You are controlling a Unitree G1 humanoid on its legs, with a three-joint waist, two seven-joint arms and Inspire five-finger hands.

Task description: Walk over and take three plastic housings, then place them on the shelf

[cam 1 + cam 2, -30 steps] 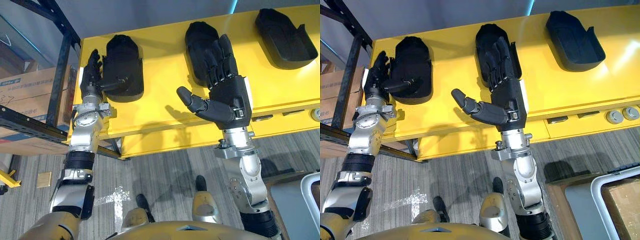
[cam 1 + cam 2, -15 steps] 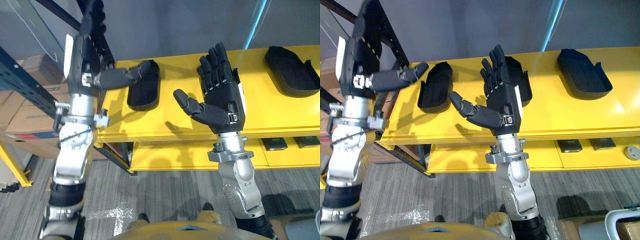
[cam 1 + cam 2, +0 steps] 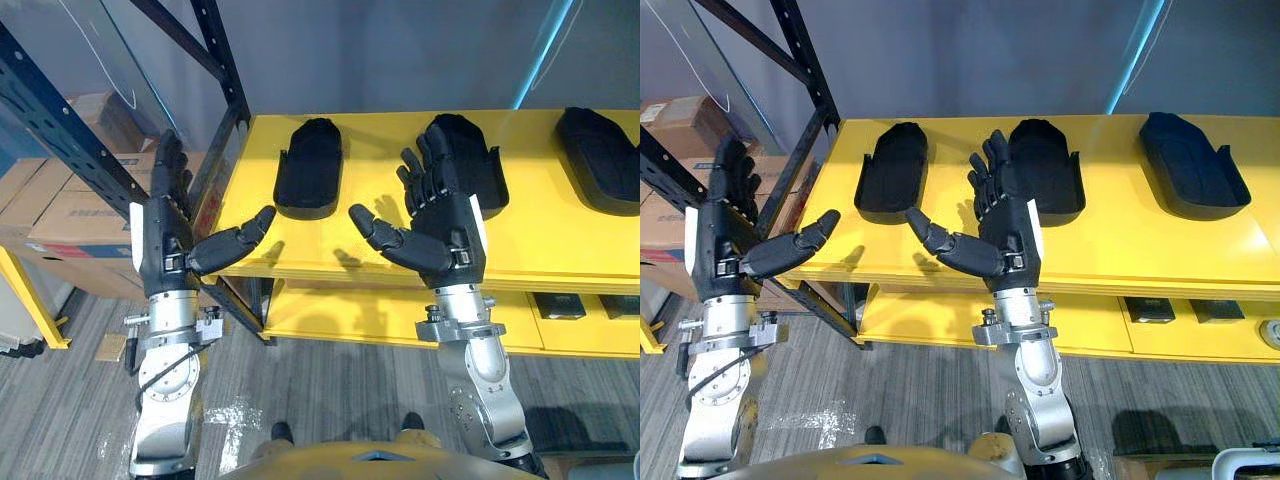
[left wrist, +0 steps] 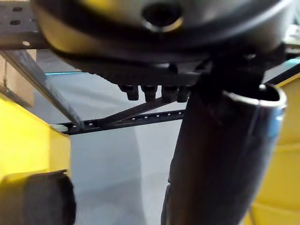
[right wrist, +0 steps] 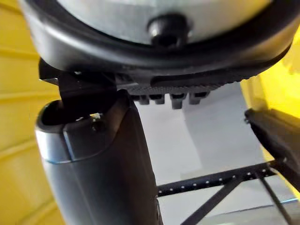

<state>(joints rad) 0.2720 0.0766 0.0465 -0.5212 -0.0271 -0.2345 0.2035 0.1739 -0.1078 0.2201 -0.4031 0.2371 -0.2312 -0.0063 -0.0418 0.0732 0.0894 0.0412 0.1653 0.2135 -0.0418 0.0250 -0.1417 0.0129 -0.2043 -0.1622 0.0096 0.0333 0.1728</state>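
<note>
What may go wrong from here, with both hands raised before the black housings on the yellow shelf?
1. The left hand hangs open close to the dark rack post; a sideways swing might strike it.
2. The right hand is open just before the middle housing. A forward reach with straight fingers might push the housing back across the yellow shelf instead of gripping it.

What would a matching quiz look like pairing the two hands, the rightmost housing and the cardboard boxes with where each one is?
1 left hand
2 right hand
3 rightmost housing
4 cardboard boxes

A in front of middle housing
B far left, behind the rack
C right end of shelf
D beside the shelf's left corner

Pairs: 1-D, 2-A, 3-C, 4-B
</note>
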